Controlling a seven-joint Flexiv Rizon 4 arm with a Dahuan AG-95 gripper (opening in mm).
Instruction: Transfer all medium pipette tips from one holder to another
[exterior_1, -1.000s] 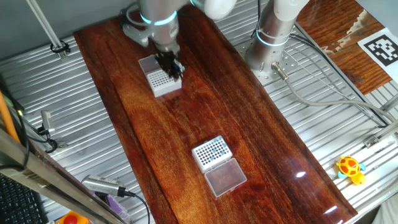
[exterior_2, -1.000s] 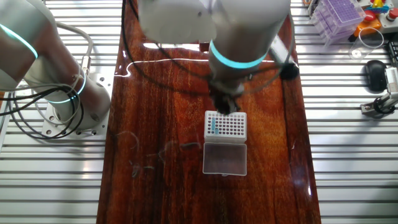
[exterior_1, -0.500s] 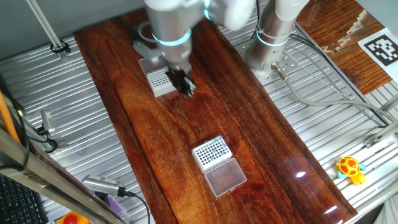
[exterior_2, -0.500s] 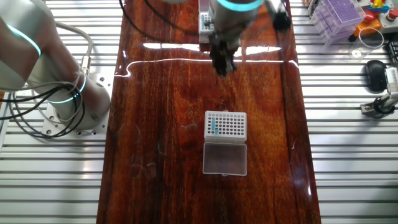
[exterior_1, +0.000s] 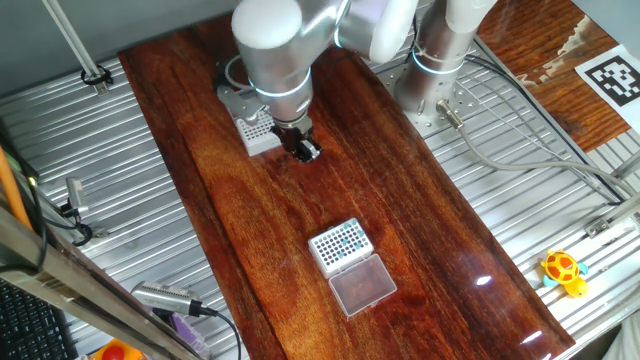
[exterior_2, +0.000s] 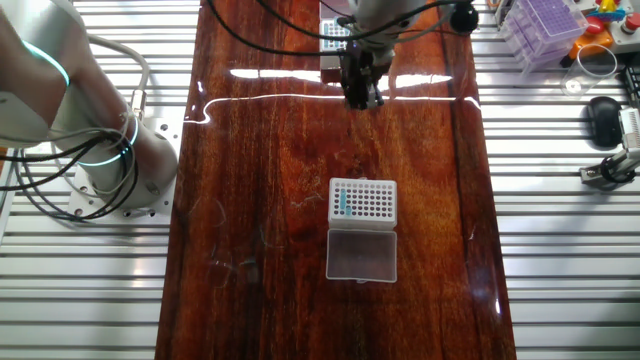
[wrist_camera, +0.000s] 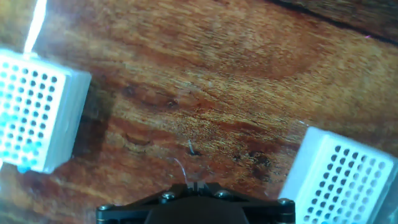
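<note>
My gripper (exterior_1: 303, 150) hangs above the bare wood between two white holders, its fingers shut. In the hand view nothing shows between the closed fingertips of the gripper (wrist_camera: 194, 185). The holder (exterior_1: 255, 130) in front of the gripper shows a column of teal tips (exterior_2: 343, 203) along one side in the other fixed view. It carries several blue tips and has a clear lid (exterior_1: 362, 285) lying flat beside it. The hand view has one holder (wrist_camera: 31, 118) at left and another (wrist_camera: 339, 177) at right.
The wooden board (exterior_1: 400, 200) lies on ribbed metal tabletop. The robot base (exterior_1: 440, 60) and its cables stand at the back right. A yellow toy (exterior_1: 563, 270) and a marker tag (exterior_1: 610, 78) sit off the board. A purple rack (exterior_2: 545, 25) stands at a corner.
The gripper has risen from the far holder and moved off it toward the other holder; it now hangs over bare wood.
</note>
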